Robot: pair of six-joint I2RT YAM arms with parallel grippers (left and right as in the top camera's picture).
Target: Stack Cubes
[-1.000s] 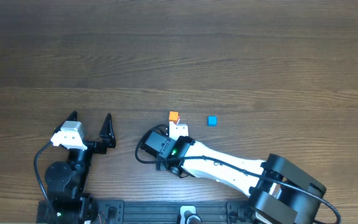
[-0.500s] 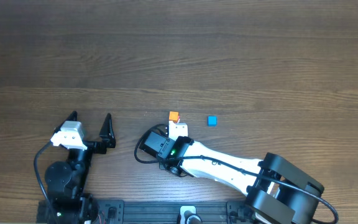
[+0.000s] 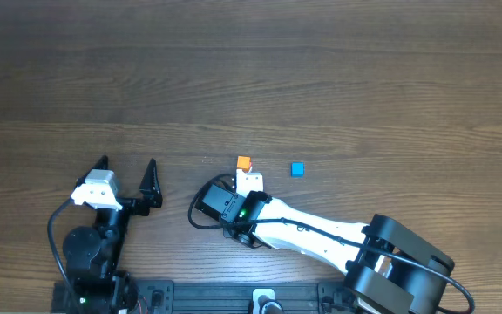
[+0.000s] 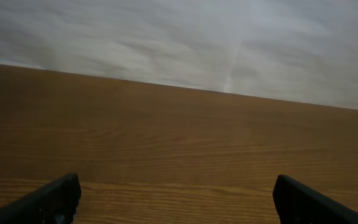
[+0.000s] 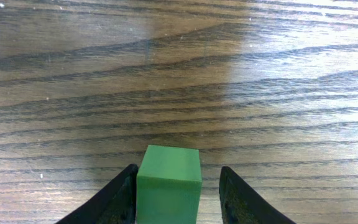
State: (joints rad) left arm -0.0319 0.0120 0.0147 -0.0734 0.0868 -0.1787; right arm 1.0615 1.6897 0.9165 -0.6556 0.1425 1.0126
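We log the right gripper (image 5: 178, 177) open astride the green cube (image 5: 168, 186), one finger against it, a gap at the other; orange cube (image 3: 244, 163) mid-frame, top view. Left gripper (image 3: 127, 172) spread wide.

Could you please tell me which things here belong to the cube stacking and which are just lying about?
Belong to the job:
green cube, on the table between the fingers of the open right end effector
orange cube
blue cube

Not part of it right now:
left end effector, open, apart from the cubes
wooden table
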